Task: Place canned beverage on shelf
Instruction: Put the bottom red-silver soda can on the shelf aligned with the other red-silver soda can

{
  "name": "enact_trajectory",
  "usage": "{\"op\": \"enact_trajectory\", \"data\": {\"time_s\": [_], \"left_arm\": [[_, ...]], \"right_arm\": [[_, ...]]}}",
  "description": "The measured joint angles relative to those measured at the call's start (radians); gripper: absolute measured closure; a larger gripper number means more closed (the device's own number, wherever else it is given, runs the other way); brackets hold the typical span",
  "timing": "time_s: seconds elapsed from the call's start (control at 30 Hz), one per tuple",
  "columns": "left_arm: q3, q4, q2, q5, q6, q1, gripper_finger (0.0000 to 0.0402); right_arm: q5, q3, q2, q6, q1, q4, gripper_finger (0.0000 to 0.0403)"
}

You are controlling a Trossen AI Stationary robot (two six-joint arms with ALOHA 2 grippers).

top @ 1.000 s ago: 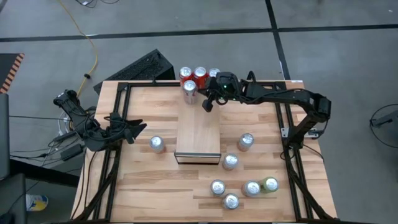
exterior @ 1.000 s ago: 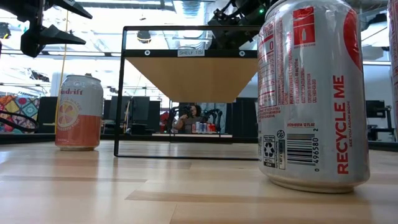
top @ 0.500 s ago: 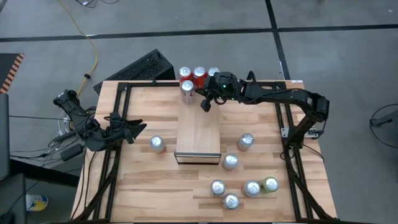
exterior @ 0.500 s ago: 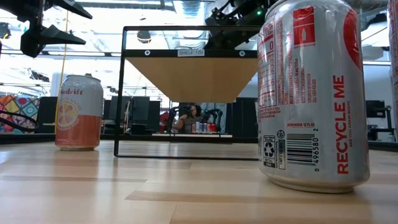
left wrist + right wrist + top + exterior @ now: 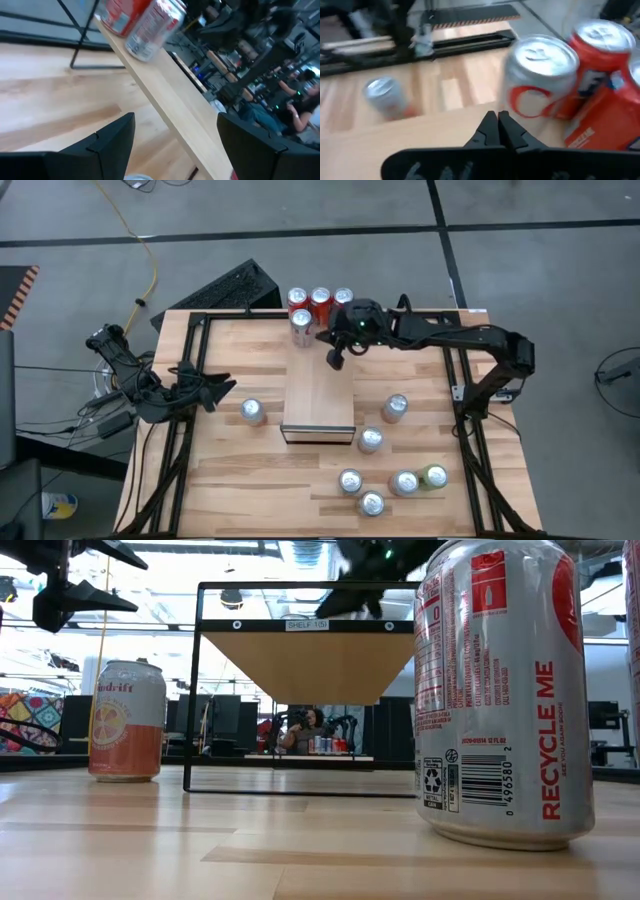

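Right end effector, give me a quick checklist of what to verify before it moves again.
1. Right end effector empty and shut: ok, fingers pressed together, nothing between them.
2. Raised light-wood shelf has free space: ok, near part bare.
3. Cans on the shelf's far end upright: ok, the silver-and-red can and the red cans behind it stand.
4. Loose silver cans available on the tabletop: ok.
5. Left end effector out of the way: ok, at the left edge, open.

In the low view the big white can (image 5: 505, 690) is cut off at its top, and the right gripper (image 5: 350, 580) above the shelf (image 5: 307, 626) is a dark smear. Beyond the table a seated figure (image 5: 301, 730) is too small to make out, possibly a person.
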Motion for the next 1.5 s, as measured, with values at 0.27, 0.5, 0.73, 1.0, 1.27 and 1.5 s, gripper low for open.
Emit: {"op": "enact_trajectory", "data": {"time_s": [0.27, 0.5, 0.73, 1.0, 1.27, 1.5], "left_arm": [[0.0, 0.138, 0.0, 0.144, 0.113, 0.0, 0.0132], [0.0, 0.156, 0.0, 0.12, 0.173, 0.0, 0.0132], [0.0, 0.156, 0.0, 0.126, 0.169, 0.0, 0.0132], [0.0, 0.156, 0.0, 0.102, 0.188, 0.0, 0.0132], [0.0, 0.102, 0.0, 0.14, 0.227, 0.0, 0.0132], [0.0, 0.048, 0.0, 0.246, 0.204, 0.0, 0.0132]], "right_arm": [[-0.023, 0.277, -0.027, -0.058, 0.129, -0.613, 0.0382], [-0.025, 0.362, -0.025, 0.076, 0.286, -1.046, 0.0267], [-0.054, 0.361, -0.025, 0.373, 0.483, -1.158, 0.0138], [-0.085, 0.361, -0.025, 0.655, 0.558, -1.111, 0.0087], [-0.036, 0.361, -0.025, 0.874, 0.709, -0.915, 0.0085], [0.073, 0.361, 0.027, 0.991, 0.828, -0.839, 0.0085]]}}
